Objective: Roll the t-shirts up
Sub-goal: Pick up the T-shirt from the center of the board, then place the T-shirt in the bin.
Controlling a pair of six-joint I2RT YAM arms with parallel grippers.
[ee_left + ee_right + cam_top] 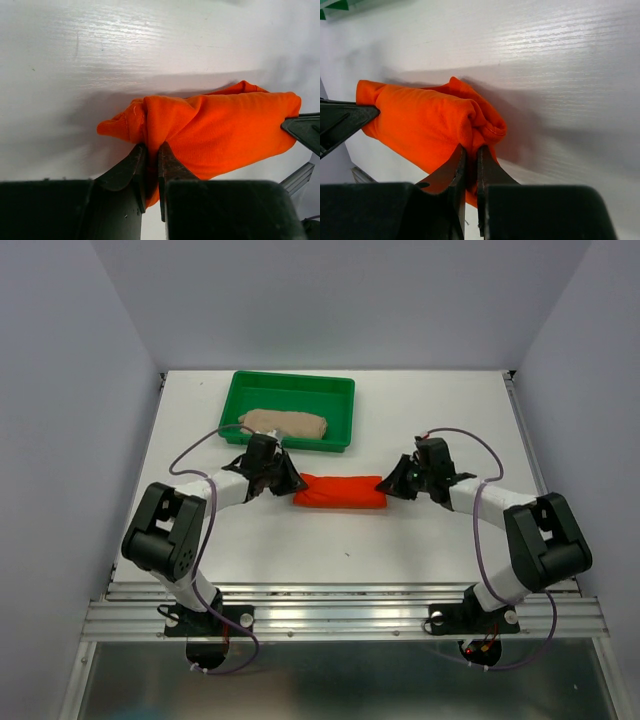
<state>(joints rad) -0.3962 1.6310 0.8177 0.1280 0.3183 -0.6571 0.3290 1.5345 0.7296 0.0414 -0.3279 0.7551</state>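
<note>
White table [450,420], orange t-shirt [338,491], end effectors [149,148] [469,149] pinching both ends

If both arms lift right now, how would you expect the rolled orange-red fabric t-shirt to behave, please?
The rolled orange-red fabric t-shirt is soft and creased, so its middle would probably sag between the left gripper and right gripper, each pinching one end. Only thin folds are clamped, so the roll may loosen or slip.

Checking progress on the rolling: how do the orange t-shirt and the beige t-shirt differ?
The orange t-shirt lies on the white table; the beige t-shirt lies in the green tray. The left gripper and right gripper pinch the orange t-shirt's ends; no gripper holds the beige t-shirt. Both are rolled bundles.
</note>
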